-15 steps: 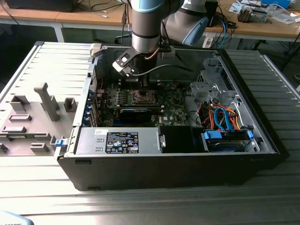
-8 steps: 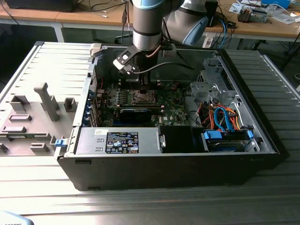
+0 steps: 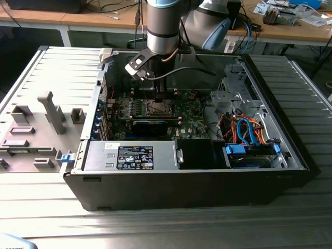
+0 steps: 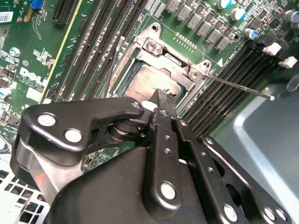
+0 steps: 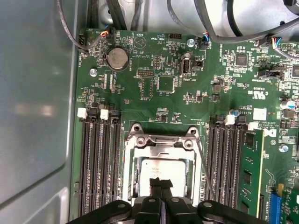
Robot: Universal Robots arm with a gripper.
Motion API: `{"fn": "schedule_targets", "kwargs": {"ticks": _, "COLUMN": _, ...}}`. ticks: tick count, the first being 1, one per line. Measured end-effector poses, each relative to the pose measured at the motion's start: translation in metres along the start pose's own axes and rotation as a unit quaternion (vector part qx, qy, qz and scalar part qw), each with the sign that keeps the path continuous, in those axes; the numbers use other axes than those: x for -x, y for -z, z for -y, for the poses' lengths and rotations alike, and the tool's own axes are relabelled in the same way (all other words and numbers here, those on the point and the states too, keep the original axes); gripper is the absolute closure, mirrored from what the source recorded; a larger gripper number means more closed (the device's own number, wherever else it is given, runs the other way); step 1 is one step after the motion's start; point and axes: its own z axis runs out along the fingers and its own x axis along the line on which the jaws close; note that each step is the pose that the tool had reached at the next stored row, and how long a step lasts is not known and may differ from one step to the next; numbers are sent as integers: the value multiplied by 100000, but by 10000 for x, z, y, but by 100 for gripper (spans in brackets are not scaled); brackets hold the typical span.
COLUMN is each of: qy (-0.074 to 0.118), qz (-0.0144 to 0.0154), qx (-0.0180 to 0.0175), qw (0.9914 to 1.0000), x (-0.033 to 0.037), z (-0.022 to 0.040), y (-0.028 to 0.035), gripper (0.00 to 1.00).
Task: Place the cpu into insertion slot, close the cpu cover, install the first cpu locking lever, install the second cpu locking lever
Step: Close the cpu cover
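The arm point(image 3: 162, 21) hangs straight down, its wrist point(image 3: 162, 45) vertical and directly above the end effector point(image 3: 157, 98). The end effector points downward and looks long and narrow below the wrist. In both wrist views its two fingertips point(image 5: 156, 183) point(image 4: 163, 100) lie side by side, apparently pressed together, with no gap between them and nothing caught there. Behind the tips, the black linkage bars point(image 5: 107, 213) point(image 4: 79, 122) splay outward to either side of the end effector.

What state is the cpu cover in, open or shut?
Shut: in both wrist views the cpu cover lies flat, framing the seated cpu.
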Motion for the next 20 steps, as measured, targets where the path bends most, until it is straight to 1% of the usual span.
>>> {"fn": "schedule_targets", "kwargs": {"ticks": 5, "qy": 1, "qz": 5, "qx": 0, "qw": 100000, "x": 1, "z": 0, "y": 36, "gripper": 89}}
{"fn": "schedule_targets", "kwargs": {"ticks": 8, "qy": 2, "qz": 2, "qx": -2, "qw": 100000, "x": 2, "z": 0, "y": 77, "gripper": 89}}
{"fn": "schedule_targets", "kwargs": {"ticks": 12, "qy": 0, "qz": 2, "qx": 0, "qw": 100000, "x": 3, "z": 1, "y": 151, "gripper": 89}}
{"fn": "schedule_targets", "kwargs": {"ticks": 20, "qy": 0, "qz": 3, "qx": -3, "qw": 100000, "x": 5, "z": 1, "y": 249, "gripper": 89}}
